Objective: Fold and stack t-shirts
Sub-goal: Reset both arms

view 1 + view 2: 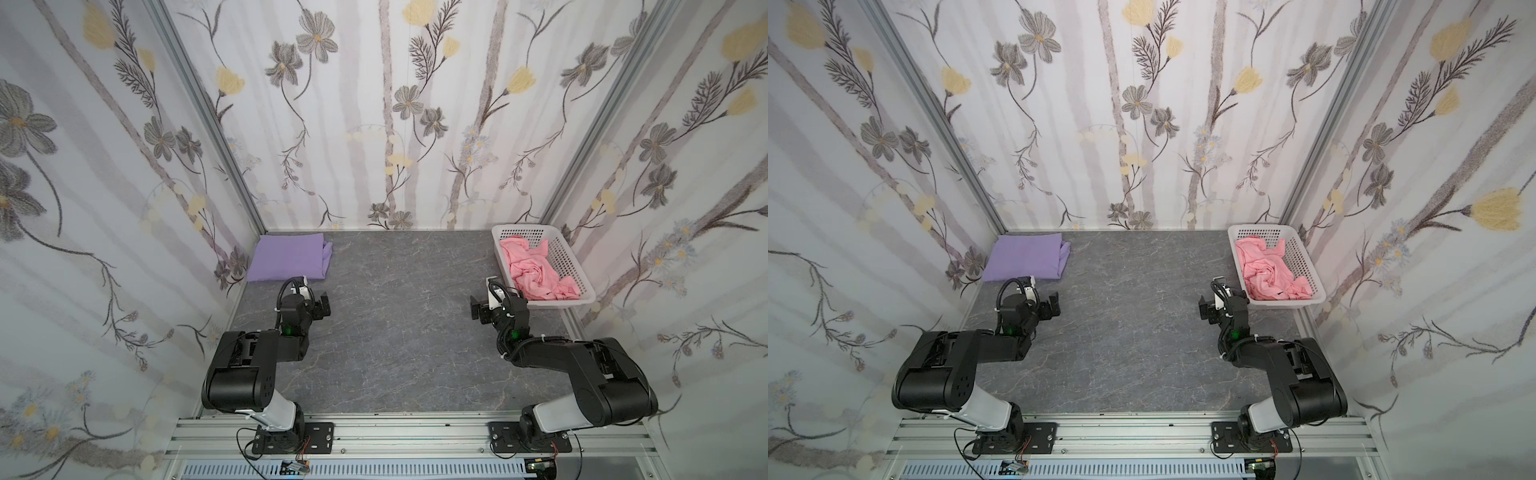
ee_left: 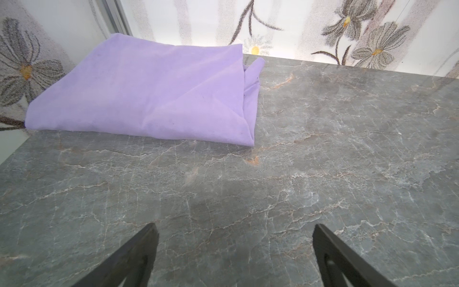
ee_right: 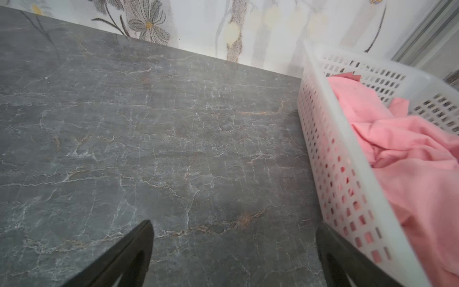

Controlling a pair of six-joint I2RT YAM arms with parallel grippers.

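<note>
Lavender t-shirt (image 1: 289, 257) (image 1: 1025, 257): folded into a rough rectangle, lying flat in the far left corner of the tabletop (image 1: 395, 332). Its left edge is against the flowered wall. In the left wrist view the lavender t-shirt (image 2: 149, 92) shows a smooth top face, with loose folded layers bunched along the edge that faces the tabletop's middle.

Pink garment (image 1: 536, 270) (image 1: 1273, 270): unfolded and crumpled, lying inside the white perforated basket (image 1: 519, 227) (image 1: 1258, 227). The basket stands in the far right corner of the tabletop, close to the right wall. The right wrist view shows the pink garment (image 3: 409, 161) heaped below the basket's rim, pink showing through the holes of the basket's wall (image 3: 330, 174).

Left hand (image 2: 234, 228): released, jaws spread wide, only bare tabletop between them. It hangs just on the near side of the lavender t-shirt, apart from the cloth.

Right hand (image 3: 236, 226): released, jaws spread wide, holding nothing. It sits just beside the basket's near corner; whether one finger touches the basket I cannot tell.

Both arms are reaching forward from their bases on the front rail. The middle of the tabletop lies between the two hands.
</note>
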